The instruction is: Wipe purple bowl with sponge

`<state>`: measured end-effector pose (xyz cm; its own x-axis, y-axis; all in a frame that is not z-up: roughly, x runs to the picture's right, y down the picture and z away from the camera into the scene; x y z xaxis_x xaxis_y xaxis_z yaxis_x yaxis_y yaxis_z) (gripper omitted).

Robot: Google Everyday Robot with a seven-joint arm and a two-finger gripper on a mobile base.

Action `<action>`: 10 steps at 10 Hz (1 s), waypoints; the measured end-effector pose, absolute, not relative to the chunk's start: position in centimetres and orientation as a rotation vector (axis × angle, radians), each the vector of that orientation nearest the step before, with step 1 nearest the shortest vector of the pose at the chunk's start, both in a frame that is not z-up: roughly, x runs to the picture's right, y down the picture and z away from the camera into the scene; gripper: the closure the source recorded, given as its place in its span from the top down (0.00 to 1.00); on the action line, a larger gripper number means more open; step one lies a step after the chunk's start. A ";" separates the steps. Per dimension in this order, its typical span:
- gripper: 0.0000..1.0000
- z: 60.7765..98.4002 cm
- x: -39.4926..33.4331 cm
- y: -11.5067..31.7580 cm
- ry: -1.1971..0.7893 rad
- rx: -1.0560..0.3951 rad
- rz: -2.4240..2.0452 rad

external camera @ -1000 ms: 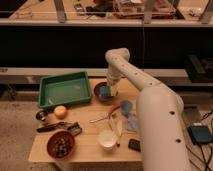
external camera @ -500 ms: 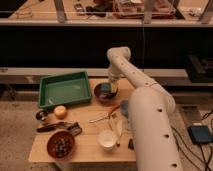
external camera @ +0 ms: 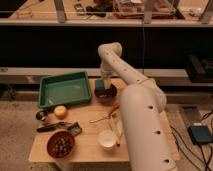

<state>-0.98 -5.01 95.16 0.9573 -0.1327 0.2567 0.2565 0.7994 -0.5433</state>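
The purple bowl (external camera: 106, 94) sits on the wooden table (external camera: 87, 142), right of the green tray. My gripper (external camera: 103, 86) hovers just above the bowl at its left side. A blue-green piece, apparently the sponge (external camera: 101, 91), is held by the gripper over the bowl. My white arm (external camera: 137, 115) arches over the right part of the table and hides what lies behind it.
A green tray (external camera: 65, 90) stands at the back left. An orange fruit (external camera: 60, 111), a dark tool (external camera: 57, 128), a brown bowl of dark items (external camera: 60, 145), a white cup (external camera: 106, 139) and utensils (external camera: 110, 117) lie toward the front. A blue box (external camera: 200, 134) sits on the floor right.
The arm has shifted slightly over the bowl, with the gripper staying above it. The other objects have not moved.
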 end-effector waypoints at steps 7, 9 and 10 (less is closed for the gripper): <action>0.00 91.2 -1.7 -1.2 -0.274 -0.620 -0.308; 0.00 89.9 -0.3 0.2 -0.258 -0.633 -0.309; 0.00 89.8 0.4 0.8 -0.252 -0.641 -0.302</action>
